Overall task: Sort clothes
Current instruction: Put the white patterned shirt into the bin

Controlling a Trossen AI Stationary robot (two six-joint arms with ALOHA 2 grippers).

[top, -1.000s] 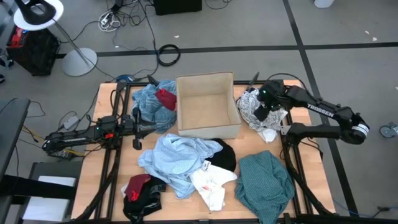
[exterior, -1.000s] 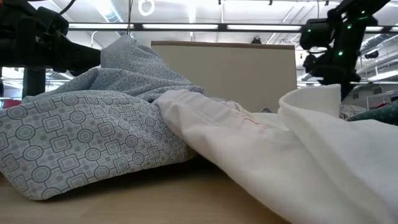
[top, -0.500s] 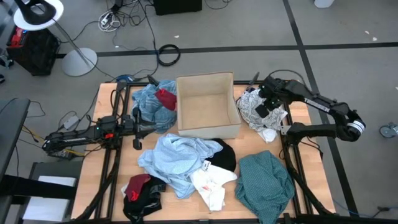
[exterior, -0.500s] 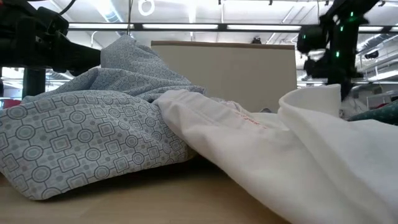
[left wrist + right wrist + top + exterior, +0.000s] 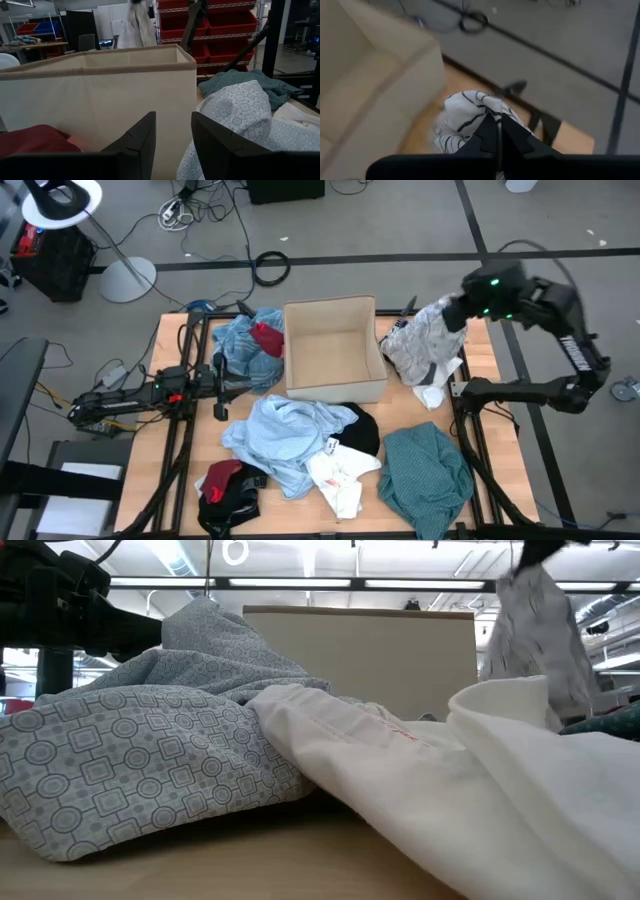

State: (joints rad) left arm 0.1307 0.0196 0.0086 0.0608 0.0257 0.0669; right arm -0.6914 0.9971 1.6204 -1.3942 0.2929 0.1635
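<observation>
My right gripper (image 5: 462, 312) is up above the table's far right, shut on a black-and-white patterned garment (image 5: 425, 345) that hangs beside the tan box (image 5: 334, 391); it also shows in the low view (image 5: 535, 635). A light blue patterned shirt (image 5: 285, 435), a white garment (image 5: 340, 472), a black one (image 5: 366, 430), a teal one (image 5: 425, 470) and a red-and-black one (image 5: 225, 485) lie on the table. A denim-blue pile (image 5: 240, 340) with a red piece lies left of the box. My left gripper (image 5: 222, 386) lies low at the left, open. My right gripper pinches a bunched top part of the patterned garment (image 5: 481, 107) between its two shut fingers, coming from above and pointing down. The garment hangs slack below the fingers; whether its lower end (image 5: 402, 368) still rests on the table, I cannot tell.
A small white piece (image 5: 432, 395) lies on the table under the lifted garment. The box stands open at the table's far middle. Black frame rails (image 5: 470, 435) run along both table sides. Bare wood shows at the near left corner (image 5: 150, 490).
My right gripper has shut on the patterned garment and risen almost straight up. The garment's top has been pulled up from the heap, and it now hangs stretched below the gripper. The small white piece has stayed on the table.
</observation>
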